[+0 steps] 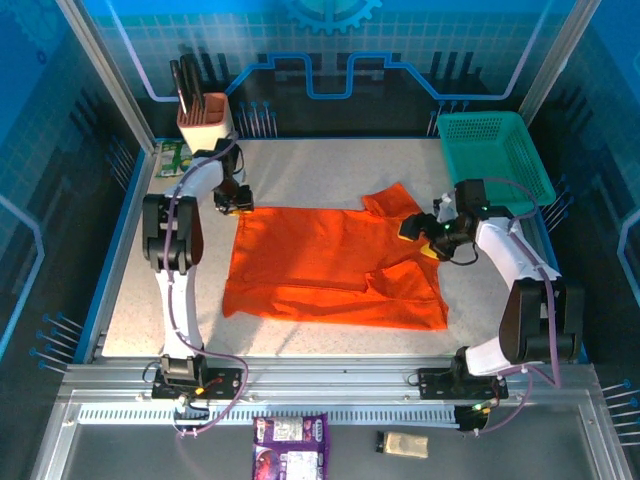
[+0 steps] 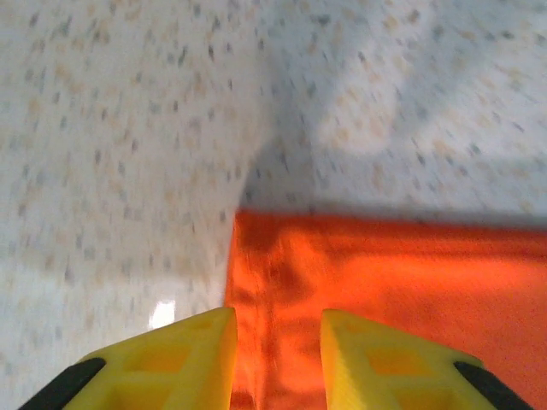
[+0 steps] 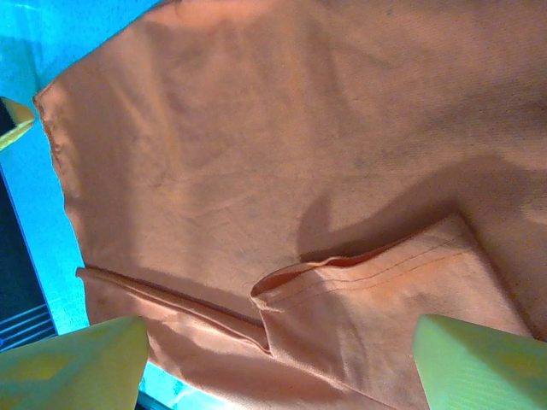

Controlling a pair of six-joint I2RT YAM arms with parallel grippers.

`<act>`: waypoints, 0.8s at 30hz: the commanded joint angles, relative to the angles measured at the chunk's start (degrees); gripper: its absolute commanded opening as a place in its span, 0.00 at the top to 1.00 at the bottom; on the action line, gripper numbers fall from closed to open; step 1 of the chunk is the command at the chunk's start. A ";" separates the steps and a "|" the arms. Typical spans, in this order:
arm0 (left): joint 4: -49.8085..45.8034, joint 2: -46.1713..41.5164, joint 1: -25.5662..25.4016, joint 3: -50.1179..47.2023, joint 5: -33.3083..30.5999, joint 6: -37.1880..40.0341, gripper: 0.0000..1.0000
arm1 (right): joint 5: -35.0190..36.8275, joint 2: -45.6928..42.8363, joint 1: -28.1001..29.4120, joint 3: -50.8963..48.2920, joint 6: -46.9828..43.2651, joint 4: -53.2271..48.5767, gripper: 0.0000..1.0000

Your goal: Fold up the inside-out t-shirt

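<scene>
The inside-out t-shirt [image 1: 330,265] lies partly folded in the middle of the counter [image 1: 300,165], closer to the near edge than the far one.

My left fingers [image 2: 197,350] sit at its far-left corner. They stand a narrow gap apart, and the cloth between them looks flat on the counter rather than pinched. My right fingers [image 3: 77,359] are spread wide and hold nothing. They hang over the sleeve [image 3: 376,290] on the shirt's right side, where a stitched hem lies doubled over the body cloth.

I think the risk sits mostly at the left corner. The cloth's edge runs right under that gap, with bare counter just beside it. A closing pinch could land half on the counter and catch one layer, or none (thin cloth like this slips easily). Then the layers would part as I lift, and the fold would drag crooked. On the right, wide fingers coming down on the doubled sleeve could bunch it instead of flattening it. If my two arms rise unevenly, the whole shirt could skew.

The shirt's long axis runs left to right across the counter. Its straight bottom hem faces the left edge, and its sleeves point toward the right edge, where the far sleeve [image 1: 392,203] juts toward the far right corner.
</scene>
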 commanded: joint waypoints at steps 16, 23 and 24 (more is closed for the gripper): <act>3.38 -56.28 -6.82 -56.20 0.65 -31.50 0.77 | 0.46 -4.87 5.46 -18.14 2.71 2.09 0.16; 7.57 -62.33 -6.77 -66.82 1.81 -38.56 0.85 | 0.81 -3.41 5.38 -19.68 2.51 3.18 0.14; 8.30 -61.55 -6.78 -67.25 3.16 -38.61 0.88 | 0.78 -3.18 5.33 -19.89 2.41 3.21 0.14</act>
